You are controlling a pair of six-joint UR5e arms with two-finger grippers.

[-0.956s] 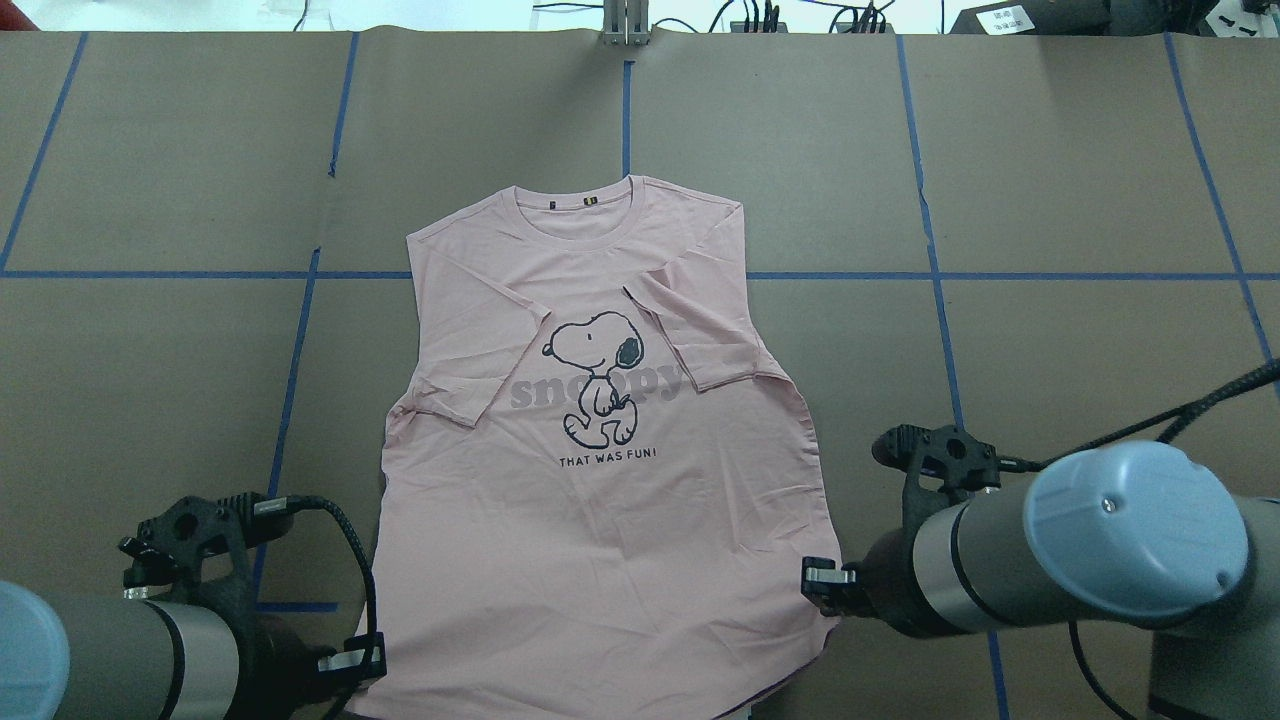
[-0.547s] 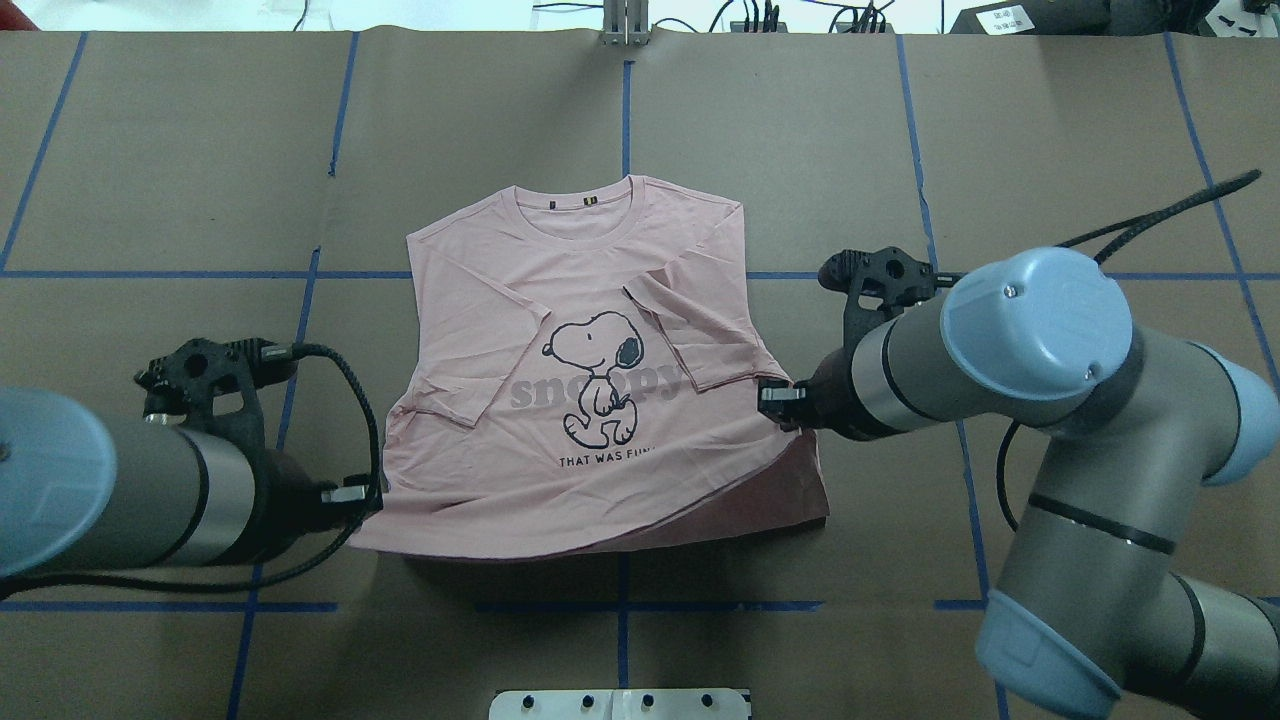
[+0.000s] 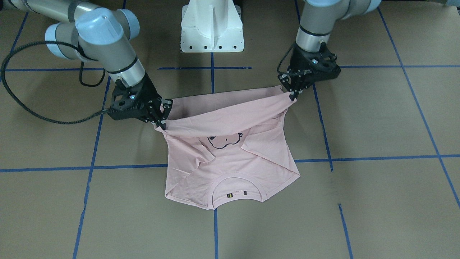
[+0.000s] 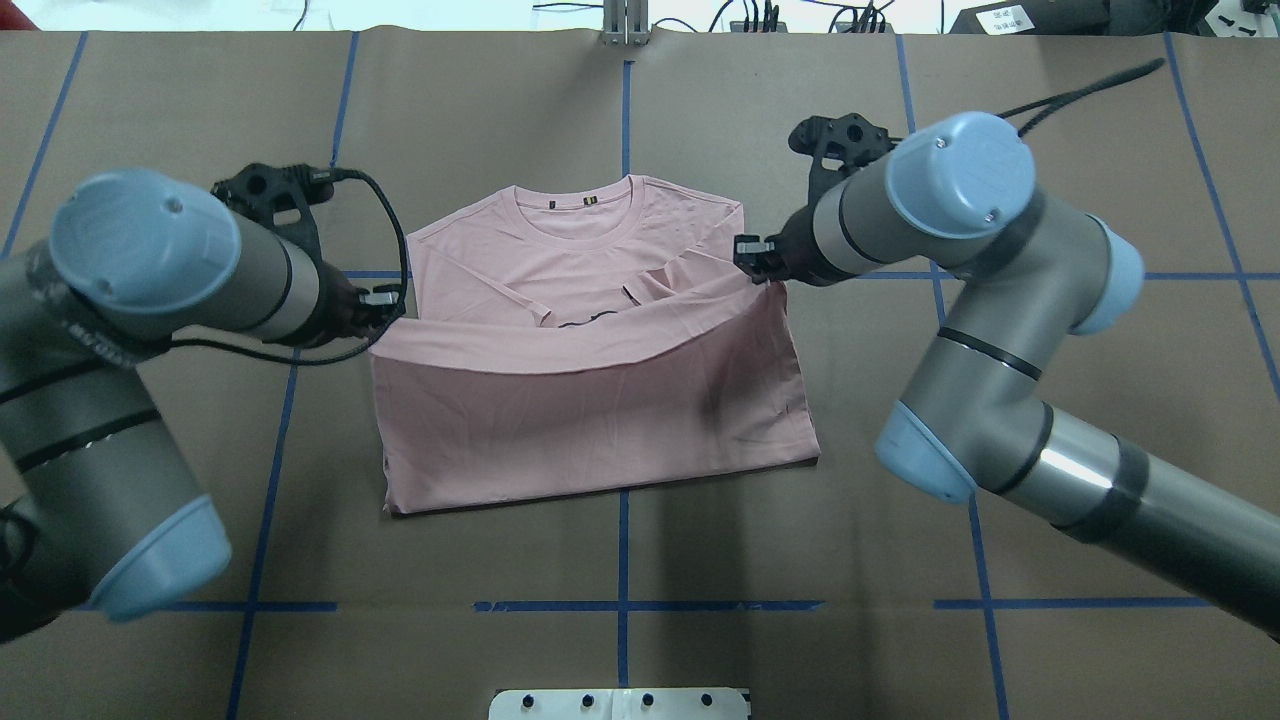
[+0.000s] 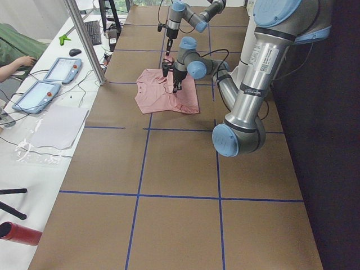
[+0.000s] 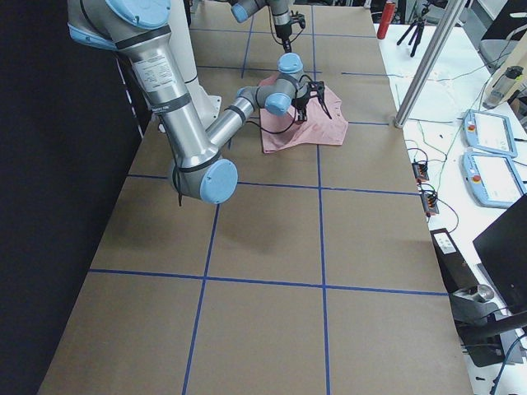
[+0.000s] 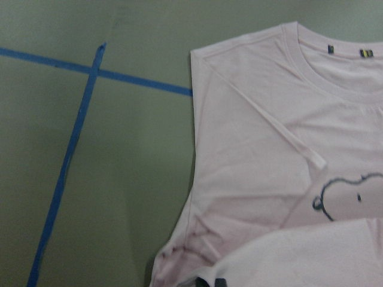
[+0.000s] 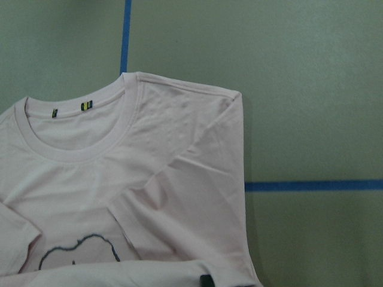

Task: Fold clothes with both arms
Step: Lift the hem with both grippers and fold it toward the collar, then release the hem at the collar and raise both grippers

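- Front-facing: the pale pink T-shirt [image 3: 230, 162] lies in the middle of the table [image 3: 359, 201], collar nearest the camera, hem raised over the dog print [image 3: 224, 141]. The left gripper [image 3: 291, 94] and the right gripper [image 3: 162, 121] each clamp a hem corner, fingers closed on the cloth.
- Overhead: the hem hangs stretched between both grippers, hiding most of the print.
- Wrist views: the collar, folded-in sleeves and the dog's head outline lie below.

The left gripper [image 4: 388, 303] pinches the T-shirt's [image 4: 600, 420] raised hem at its left corner. The right gripper [image 4: 752, 262] clamps the right corner. Both hover well above the table at the T-shirt's sides.
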